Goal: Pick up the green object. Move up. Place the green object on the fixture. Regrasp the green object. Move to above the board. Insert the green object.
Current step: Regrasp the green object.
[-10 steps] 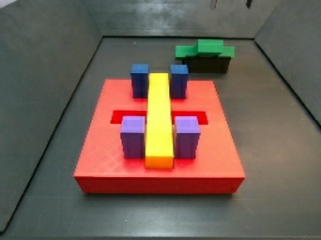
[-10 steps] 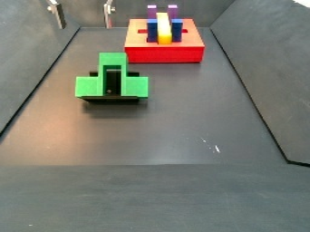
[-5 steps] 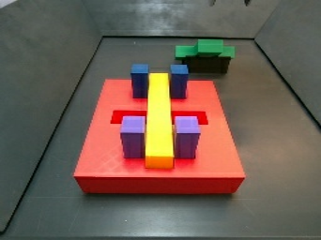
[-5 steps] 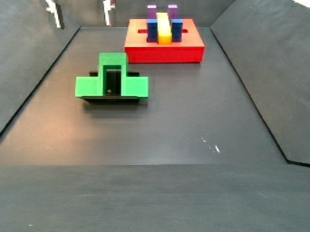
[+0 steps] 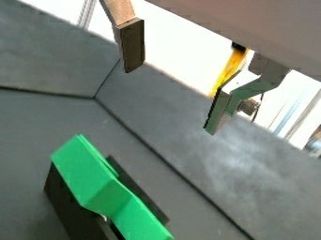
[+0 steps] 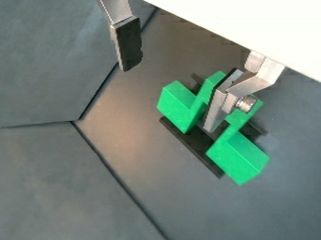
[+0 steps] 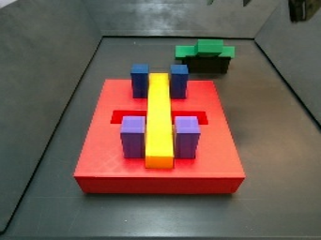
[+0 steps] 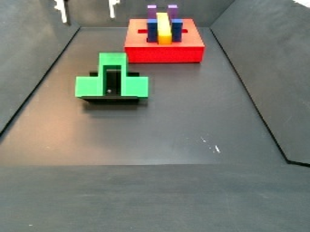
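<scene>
So the whole setup sits on a dark grey floor boxed in by grey walls, pretty plain. The green object is parked on the fixture, a cross-ish green block lying on the dark bracket with the bracket showing in the open gap under its raised middle; in a side view it's out in the open part of the floor, well apart from the red board. From a side view on the board's end, the green object and fixture are back behind the board, near the far wall. The gripper is up above the green object, not touching it: the two silver fingers with dark pads are spread wide apart with nothing between them, so it's released and empty. In a wrist view you see the green piece off below the gripper, again clear of the fingers. In a side view just the finger tips peek in at the upper edge, so it's hanging high. On the board there's a long yellow bar running down the middle, two dark blue blocks flanking its far end and two purple blocks flanking its near end.
</scene>
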